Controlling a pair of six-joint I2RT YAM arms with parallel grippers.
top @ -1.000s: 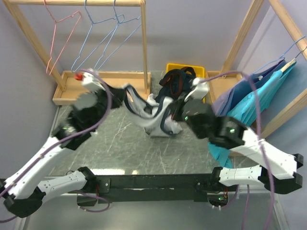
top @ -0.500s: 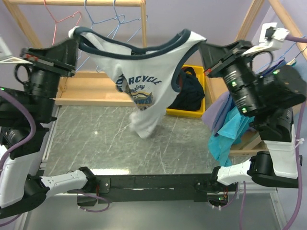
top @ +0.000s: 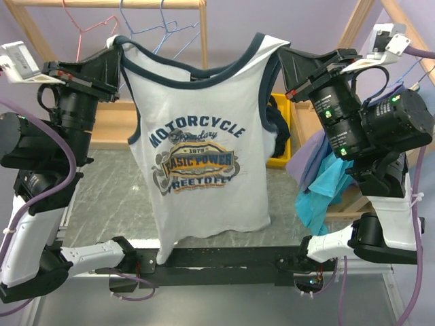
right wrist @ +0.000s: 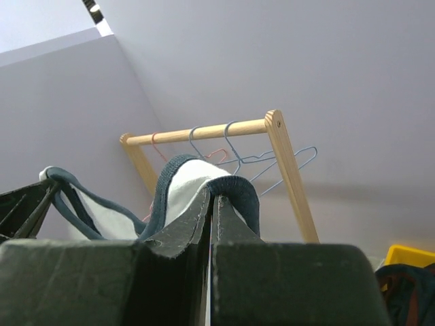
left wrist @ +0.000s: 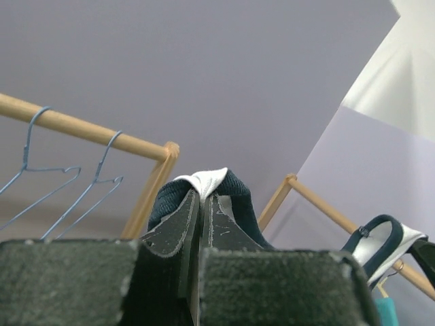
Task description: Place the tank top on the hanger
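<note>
Your left end effector (top: 114, 49) is clamped on the left shoulder strap of the tank top (top: 197, 149); in the left wrist view its fingers (left wrist: 178, 224) are pressed together with the white fabric and navy trim pinched between them. Your right end effector (top: 282, 53) is likewise clamped on the other shoulder strap, and the right wrist view shows its fingers (right wrist: 187, 224) closed with the navy-edged strap folded over their tips. Between the two grips the tank top hangs spread out and facing the top camera, its neckline sagging in a shallow curve and the motorcycle graphic on the chest fully readable. Its hem hangs low in the view, in front of the black base rail (top: 224, 258) that joins the arms. Behind the left strap, the wooden rack (top: 204, 61) carries two light-blue wire hangers; the nearer hanger (top: 170, 27) is partly hidden by the shirt, the second light-blue hanger (top: 129, 24) hangs beside it, and a pink hanger (top: 81, 30) hangs further left. Neither strap is over a hanger. A yellow bin (top: 285, 139) with a dark navy garment (top: 275, 119) shows past the shirt's right edge. Teal and purple shirts (top: 319, 183) hang on the right-hand rack above the marbled desk (top: 109, 204).
</note>
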